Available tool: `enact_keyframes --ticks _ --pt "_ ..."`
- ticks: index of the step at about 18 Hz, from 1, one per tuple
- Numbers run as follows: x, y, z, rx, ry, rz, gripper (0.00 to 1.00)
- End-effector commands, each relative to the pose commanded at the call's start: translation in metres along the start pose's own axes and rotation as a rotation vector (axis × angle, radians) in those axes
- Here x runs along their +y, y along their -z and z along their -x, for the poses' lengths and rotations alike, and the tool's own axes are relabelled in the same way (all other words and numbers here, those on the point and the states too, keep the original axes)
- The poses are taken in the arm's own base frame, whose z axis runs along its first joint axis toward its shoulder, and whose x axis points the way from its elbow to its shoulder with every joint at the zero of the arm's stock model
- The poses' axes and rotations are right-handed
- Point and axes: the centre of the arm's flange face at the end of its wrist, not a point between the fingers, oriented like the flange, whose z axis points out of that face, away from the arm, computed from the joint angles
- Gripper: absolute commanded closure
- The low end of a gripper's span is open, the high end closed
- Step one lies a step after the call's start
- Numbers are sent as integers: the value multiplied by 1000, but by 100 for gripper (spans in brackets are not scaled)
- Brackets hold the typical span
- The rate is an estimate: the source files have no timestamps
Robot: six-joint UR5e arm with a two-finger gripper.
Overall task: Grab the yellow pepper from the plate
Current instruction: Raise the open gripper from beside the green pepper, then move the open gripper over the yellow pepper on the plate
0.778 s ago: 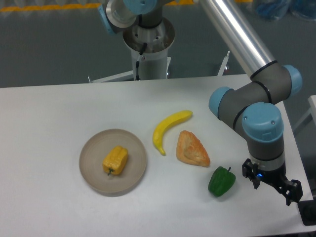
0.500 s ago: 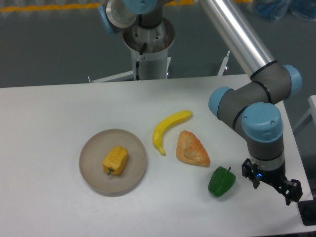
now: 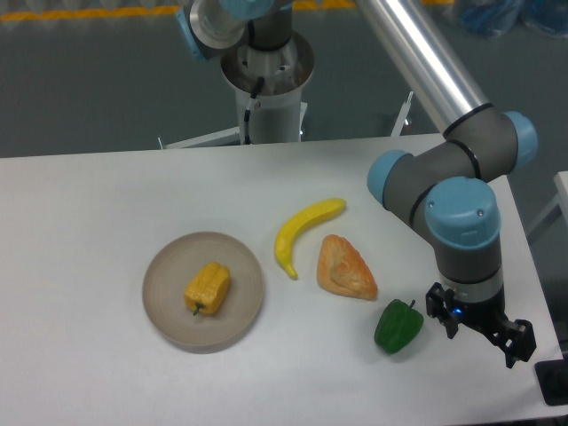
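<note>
The yellow pepper point(image 3: 207, 287) lies on the round beige plate point(image 3: 169, 315) at the left of the white table. It is lobed, yellow-orange, with a short dark stem toward the front. My gripper point(image 3: 479, 325) hangs far to the right, near the table's right front corner, just right of the green pepper point(image 3: 398, 326). Its two dark fingers stand apart and hold nothing.
A long curved yellow banana point(image 3: 302, 232) lies in the middle of the table. An orange-tan triangular pastry point(image 3: 345, 268) lies beside it. The arm's base column point(image 3: 266, 80) stands behind the table's far edge. The table's right edge is close to the gripper.
The arm's wrist and gripper have shifted slightly left, toward the green pepper. The objects on the table have not moved.
</note>
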Motion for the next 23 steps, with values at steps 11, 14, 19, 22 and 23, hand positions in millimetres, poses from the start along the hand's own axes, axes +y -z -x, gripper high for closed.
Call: enact_keyframes --ticks 11,14,19,22,23 --pt "6 114 -120 296 418 -189 0" --pt "-21 103 -194 402 417 -156 0" --pt "-48 93 -266 443 436 -140 0" --pt "-53 70 -308 460 389 -125 0" --pt "-53 62 -315 461 383 -123 0"
